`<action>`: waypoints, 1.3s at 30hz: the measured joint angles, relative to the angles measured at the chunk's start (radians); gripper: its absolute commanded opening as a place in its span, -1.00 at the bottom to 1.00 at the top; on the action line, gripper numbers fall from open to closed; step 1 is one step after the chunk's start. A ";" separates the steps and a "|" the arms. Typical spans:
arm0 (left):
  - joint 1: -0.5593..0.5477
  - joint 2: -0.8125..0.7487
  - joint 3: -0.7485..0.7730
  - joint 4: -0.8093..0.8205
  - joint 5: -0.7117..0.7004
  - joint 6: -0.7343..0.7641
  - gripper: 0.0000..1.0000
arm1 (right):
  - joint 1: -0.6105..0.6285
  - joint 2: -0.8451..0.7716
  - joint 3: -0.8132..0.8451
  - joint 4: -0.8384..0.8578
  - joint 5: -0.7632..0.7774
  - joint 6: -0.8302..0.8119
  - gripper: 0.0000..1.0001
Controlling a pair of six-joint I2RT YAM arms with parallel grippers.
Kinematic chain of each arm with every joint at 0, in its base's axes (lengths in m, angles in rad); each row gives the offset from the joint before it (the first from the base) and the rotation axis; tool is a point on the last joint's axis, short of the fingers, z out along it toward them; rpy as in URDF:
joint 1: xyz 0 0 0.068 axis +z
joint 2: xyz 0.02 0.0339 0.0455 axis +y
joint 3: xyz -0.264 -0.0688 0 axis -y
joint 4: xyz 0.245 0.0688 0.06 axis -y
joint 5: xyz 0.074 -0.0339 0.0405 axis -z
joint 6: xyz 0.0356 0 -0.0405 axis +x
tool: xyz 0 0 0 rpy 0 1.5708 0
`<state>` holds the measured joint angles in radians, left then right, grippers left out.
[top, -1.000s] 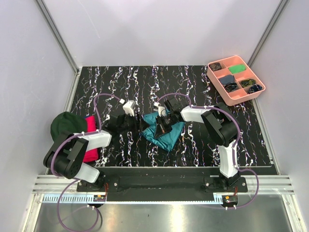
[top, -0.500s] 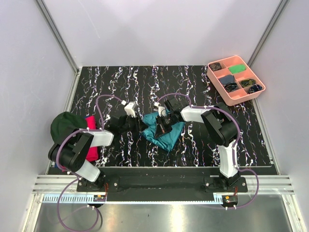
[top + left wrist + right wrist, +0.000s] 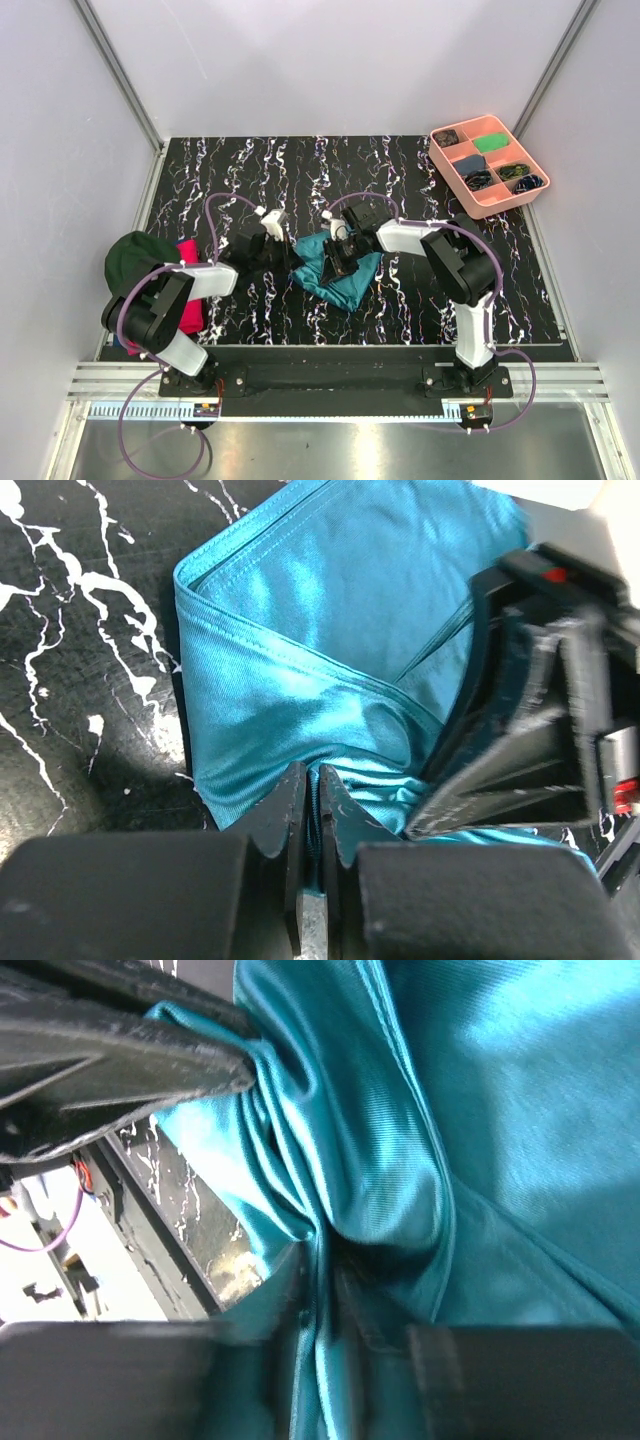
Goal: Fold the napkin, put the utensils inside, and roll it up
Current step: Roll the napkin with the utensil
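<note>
The teal napkin (image 3: 345, 283) lies bunched and partly folded at the table's middle. My left gripper (image 3: 292, 262) reaches its left edge, and in the left wrist view the left gripper (image 3: 312, 772) is shut on a pinched fold of the napkin (image 3: 300, 630). My right gripper (image 3: 336, 260) sits on the cloth's top. In the right wrist view the right gripper (image 3: 325, 1260) has its jaws close together, with a ridge of the napkin (image 3: 480, 1110) running between them. The two grippers are almost touching. The utensils are hidden.
A pink compartment tray (image 3: 505, 208) with small items stands at the far right corner. A dark green cap (image 3: 135, 258) and a pink-red cloth (image 3: 188, 300) lie at the left edge, beside the left arm.
My left gripper has lowered at the napkin's edge and closed on a fold. The right gripper has stayed on the cloth, which has bunched a little more.
</note>
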<state>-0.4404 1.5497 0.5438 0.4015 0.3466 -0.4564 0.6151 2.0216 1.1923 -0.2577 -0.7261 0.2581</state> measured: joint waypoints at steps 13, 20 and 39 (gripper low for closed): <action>0.000 0.008 0.058 -0.148 0.000 0.036 -1.00 | 0.006 -0.351 -0.105 -0.003 0.143 0.031 0.14; 0.000 0.013 0.070 -0.170 0.000 0.038 -1.00 | 0.085 -0.514 -0.163 0.001 0.204 0.058 0.12; -0.002 0.018 0.079 -0.187 0.000 0.040 -1.00 | 0.157 -0.459 -0.288 0.000 0.328 0.143 -0.06</action>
<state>-0.4419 1.5681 0.6224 0.2146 0.3470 -0.4168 0.7719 1.5631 0.9039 -0.2577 -0.3985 0.4007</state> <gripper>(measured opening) 0.078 0.486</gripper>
